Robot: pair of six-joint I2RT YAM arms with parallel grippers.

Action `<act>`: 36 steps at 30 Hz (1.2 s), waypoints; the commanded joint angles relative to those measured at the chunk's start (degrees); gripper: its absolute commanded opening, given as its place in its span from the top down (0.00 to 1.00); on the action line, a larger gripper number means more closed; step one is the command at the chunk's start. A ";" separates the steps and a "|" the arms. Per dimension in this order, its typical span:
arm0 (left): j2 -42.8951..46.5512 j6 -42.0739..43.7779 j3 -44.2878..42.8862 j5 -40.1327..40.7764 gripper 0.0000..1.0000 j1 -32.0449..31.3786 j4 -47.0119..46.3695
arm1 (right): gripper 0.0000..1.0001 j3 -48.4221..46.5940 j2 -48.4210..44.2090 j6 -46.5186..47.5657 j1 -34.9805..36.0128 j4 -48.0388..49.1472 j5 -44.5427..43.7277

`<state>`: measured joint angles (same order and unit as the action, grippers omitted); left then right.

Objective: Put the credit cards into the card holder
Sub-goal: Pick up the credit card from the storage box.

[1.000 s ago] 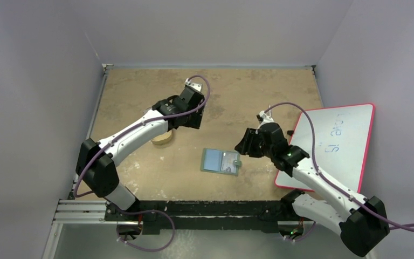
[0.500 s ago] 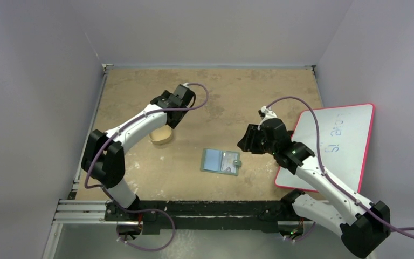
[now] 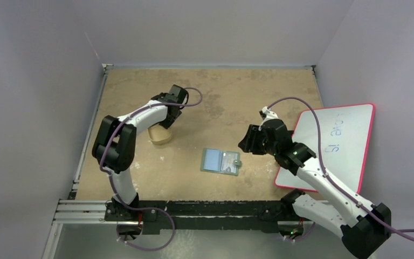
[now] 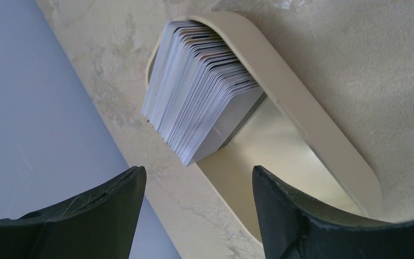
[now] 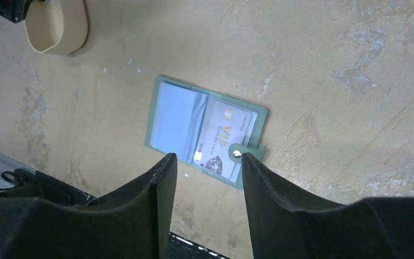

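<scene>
The card holder (image 3: 221, 161) lies open and flat at the table's middle, grey-green with bluish clear pockets; in the right wrist view (image 5: 205, 132) a pale "VIP" card (image 5: 223, 141) sits in its right pocket. A thick stack of grey-silver credit cards (image 4: 199, 105) stands on edge in a tan oval tray (image 4: 323, 156). My left gripper (image 4: 197, 178) is open and empty, hovering just above the tray (image 3: 160, 136). My right gripper (image 5: 209, 159) is open and empty, above the card holder and to its right.
A pink-edged whiteboard (image 3: 334, 143) with writing lies at the right, under my right arm. Grey walls close in the left, back and right. A black rail (image 3: 205, 208) runs along the near edge.
My left gripper has swung left and down from above the table's middle-back to just over the tray. My right arm has shifted only slightly.
</scene>
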<state>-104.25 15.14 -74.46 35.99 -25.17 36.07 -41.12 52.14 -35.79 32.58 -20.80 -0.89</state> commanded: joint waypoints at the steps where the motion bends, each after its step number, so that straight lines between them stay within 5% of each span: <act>1: -3.51 0.98 -3.01 0.31 0.28 1.23 -2.17 | 0.49 -1.95 -0.70 0.47 -0.05 -0.25 -2.12; 15: -7.69 2.98 -5.48 5.40 0.41 1.78 -5.36 | 0.49 -1.90 -0.62 -0.42 -0.04 -0.41 -2.30; 23: -6.60 4.51 -6.97 6.77 0.65 1.78 -5.45 | 0.49 -1.84 -0.03 -0.34 -0.06 -0.13 -2.11; 29: -6.12 4.81 -7.91 5.76 0.73 1.74 -3.96 | 0.49 -1.71 -0.11 -0.39 -0.01 0.02 -1.98; 36: -5.62 1.08 -11.42 0.92 0.92 1.79 3.90 | 0.48 -1.55 -0.07 -0.47 -0.06 0.79 -0.94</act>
<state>-112.29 18.46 -81.17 39.18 -23.68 35.64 -41.12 52.14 -35.97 32.58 -21.12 -2.02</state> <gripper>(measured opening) 0.128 0.515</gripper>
